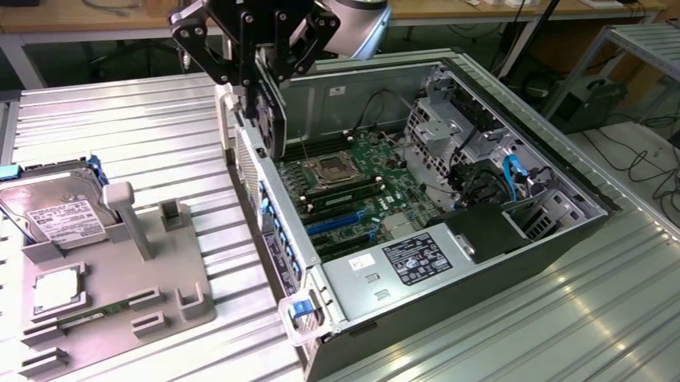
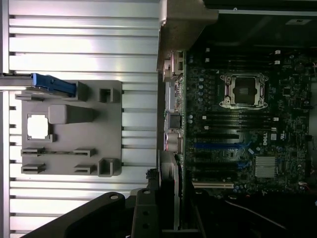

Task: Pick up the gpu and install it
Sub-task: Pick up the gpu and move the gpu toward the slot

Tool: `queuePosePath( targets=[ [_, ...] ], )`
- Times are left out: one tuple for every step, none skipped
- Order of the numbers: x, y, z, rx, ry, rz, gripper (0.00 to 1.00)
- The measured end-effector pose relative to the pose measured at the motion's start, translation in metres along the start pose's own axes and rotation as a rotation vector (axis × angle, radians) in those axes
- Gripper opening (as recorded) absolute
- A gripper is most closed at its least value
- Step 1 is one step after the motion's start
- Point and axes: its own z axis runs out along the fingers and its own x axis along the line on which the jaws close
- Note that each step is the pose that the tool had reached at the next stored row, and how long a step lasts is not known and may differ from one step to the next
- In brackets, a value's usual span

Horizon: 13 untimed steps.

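The gpu (image 1: 272, 119) hangs on edge from my gripper (image 1: 263, 68), which is shut on its upper edge. It looks like a thin dark card. It hangs over the open computer case (image 1: 552, 171), just inside the case wall on the exterior view's left, above the motherboard (image 1: 356, 171). In the wrist view the gpu (image 2: 171, 186) appears edge-on with its silver bracket, held between the black fingers (image 2: 143, 213). It lines up near the case's rear port wall and the blue expansion slots (image 2: 218, 146) of the motherboard (image 2: 247, 124).
A grey holder tray (image 1: 186, 274) lies on the metal table at the exterior view's left, carrying a silver hard drive (image 1: 53, 211), a processor chip (image 1: 53, 290) and a memory stick (image 1: 95, 313). Inside the case are a power supply (image 1: 420, 259), drive cages and cables.
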Motion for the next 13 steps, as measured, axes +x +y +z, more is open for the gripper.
queuePosePath(
  targets=[
    [-0.001,0.0000,0.0000,0.0000,0.0000,0.000,0.28],
    [-0.002,0.0000,0.0000,0.0000,0.0000,0.000,0.28],
    [-0.004,-0.0001,0.0000,0.0000,0.0000,0.000,0.28],
    [-0.005,-0.0001,0.0000,0.0000,0.0000,0.000,0.28],
    [-0.006,-0.0001,0.0000,0.0000,0.0000,0.000,0.28],
    [-0.007,-0.0001,0.0000,0.0000,0.0000,0.000,0.28],
    [-0.008,-0.0002,0.0000,0.0000,0.0000,0.000,0.28],
    [-0.009,-0.0002,0.0000,0.0000,0.0000,0.000,0.28],
    [-0.009,-0.0002,0.0000,0.0000,0.0000,0.000,0.28],
    [-0.010,-0.0002,0.0001,0.0000,0.0000,0.000,0.28],
    [-0.011,-0.0002,0.0001,0.0000,0.0000,0.000,0.28],
    [-0.012,-0.0003,0.0001,0.0000,0.0000,0.000,0.28],
    [-0.013,-0.0003,0.0001,0.0000,0.0000,0.000,0.28]
  ],
)
